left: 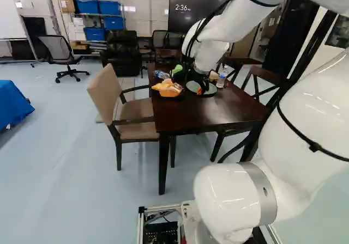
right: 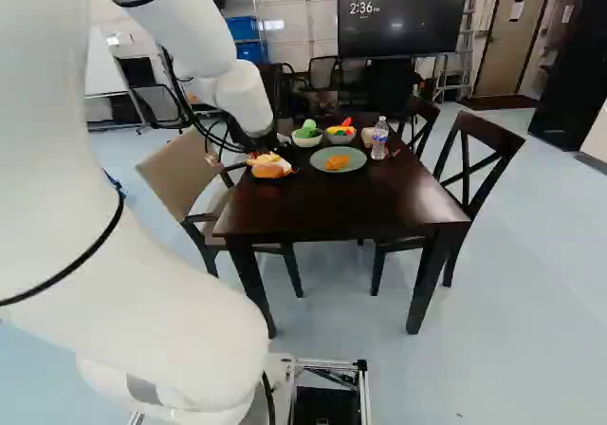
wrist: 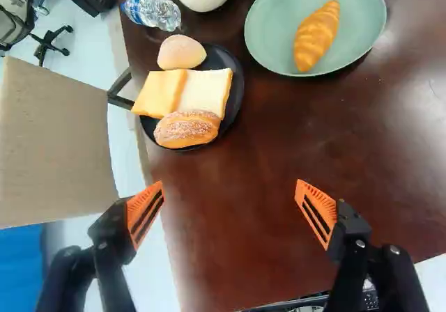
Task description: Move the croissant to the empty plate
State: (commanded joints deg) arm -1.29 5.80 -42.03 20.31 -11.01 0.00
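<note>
The croissant (wrist: pixel 317 35) lies on the pale green plate (wrist: pixel 268 23), well ahead of the gripper in the wrist view. In the right base view the croissant (right: pixel 337 161) shows orange on that plate (right: pixel 358 157). My gripper (right: pixel 266 144) hangs above the table by the bread plate there. The wrist view has the gripper (wrist: pixel 228 190) wide open, with only bare tabletop and the table's edge between and below its fingers. A black plate (wrist: pixel 235 106) ahead of it holds bread slices (wrist: pixel 185 92), a sugared roll (wrist: pixel 187 129) and a round bun (wrist: pixel 181 52).
Beyond the plates stand a bowl (right: pixel 306 140) with a green item, another bowl (right: pixel 340 138) with colourful pieces, and an upright bottle (right: pixel 379 138). A second bottle (wrist: pixel 152 12) lies near the bread plate. A beige armchair (left: pixel 128 110) borders the dark table (left: pixel 212 110); dark chairs (right: pixel 479 159) stand opposite.
</note>
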